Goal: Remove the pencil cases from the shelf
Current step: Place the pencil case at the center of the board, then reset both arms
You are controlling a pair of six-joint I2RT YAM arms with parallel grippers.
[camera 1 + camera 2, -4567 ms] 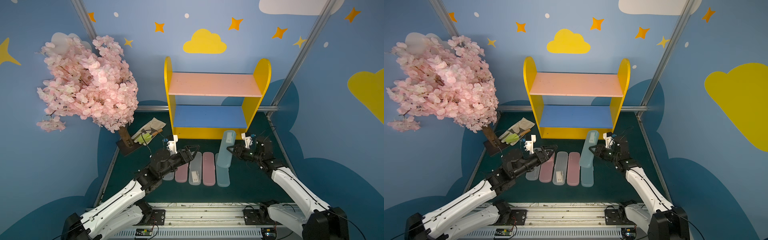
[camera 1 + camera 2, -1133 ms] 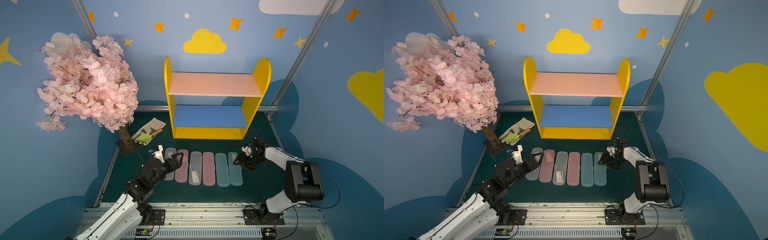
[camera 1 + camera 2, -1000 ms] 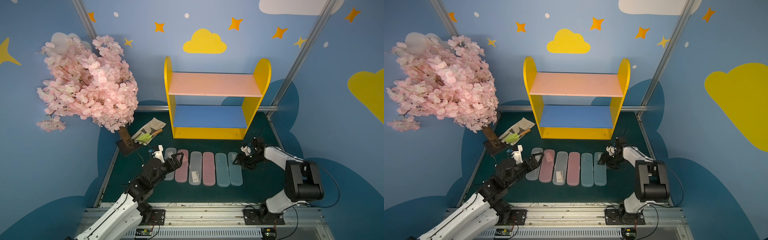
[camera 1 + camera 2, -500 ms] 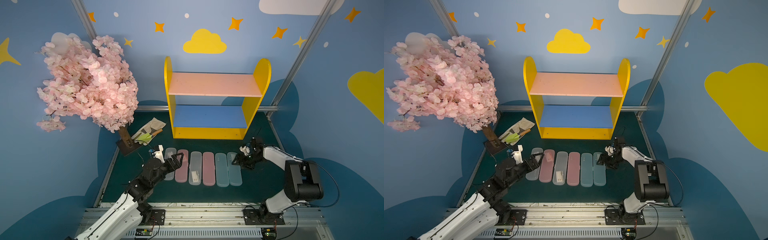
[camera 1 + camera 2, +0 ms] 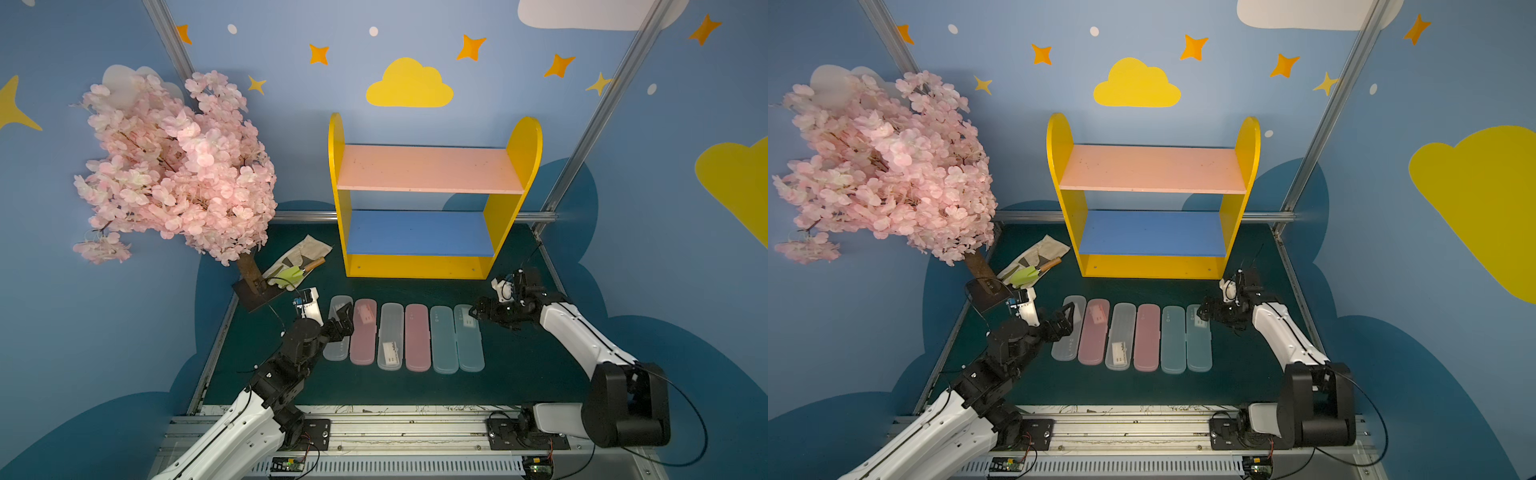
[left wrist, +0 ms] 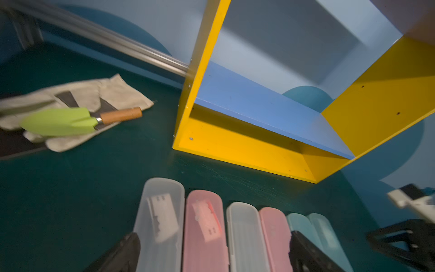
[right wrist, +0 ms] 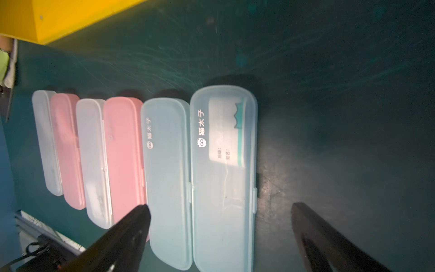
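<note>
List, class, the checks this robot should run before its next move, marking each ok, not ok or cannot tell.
1. The shelf is bare of pencil cases: ok.
2. All six cases lie in one row on the mat: ok.
3. The right gripper is open, holding nothing: ok.
4. The left gripper is open, holding nothing: ok.
5. The end teal case sits snug beside its neighbour: ok.
6. Case lids latched: cannot tell.

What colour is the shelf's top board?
Pink. The top board shows best in a top view.
</note>
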